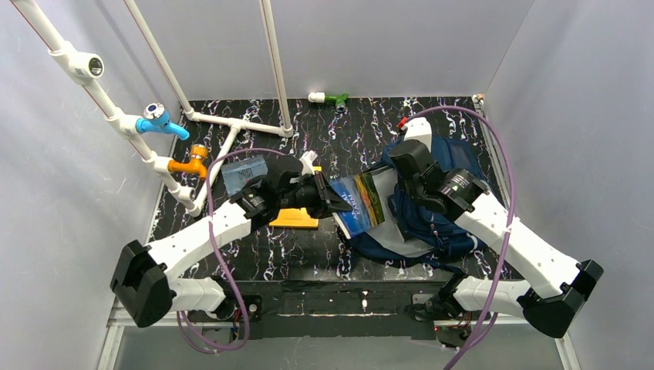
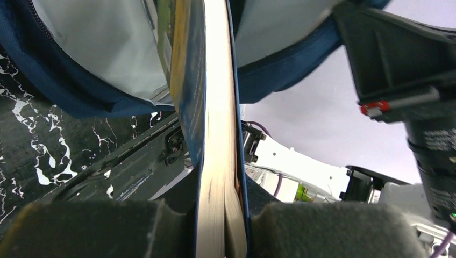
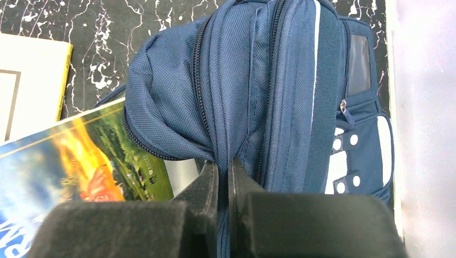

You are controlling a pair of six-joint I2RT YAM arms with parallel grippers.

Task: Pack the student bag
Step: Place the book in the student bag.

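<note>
Two arms on this one, both busy. Bag (image 1: 423,225) is the big navy lump on the right half of the table (image 1: 362,123). It's lying down w/ its mouth facing left toward the left arm, grey lining showing.

Book (image 1: 361,202) (blue cover, landscape pic) is next. Its long axis runs left-right, near end in the left gripper (image 2: 223,231), far end poking into the bag mouth. Wrist cam has lining on both sides of the page edge, so it's prob past the lip, but I can't tell how deep.

L gripper is clamped on the book's edge, pads squeezing cover + pages. R gripper (image 3: 223,172) is pinched tight on a fold of bag fabric by the zip, holding the top lip up.

Key bit imo: the bag is straight to the right of the L gripper and in line w/ the book, so the next move looks like a plain push along that axis. R arm is nearer the bag, but it's just the lip-holder.

Risk: a corner snagging the lining.
</note>
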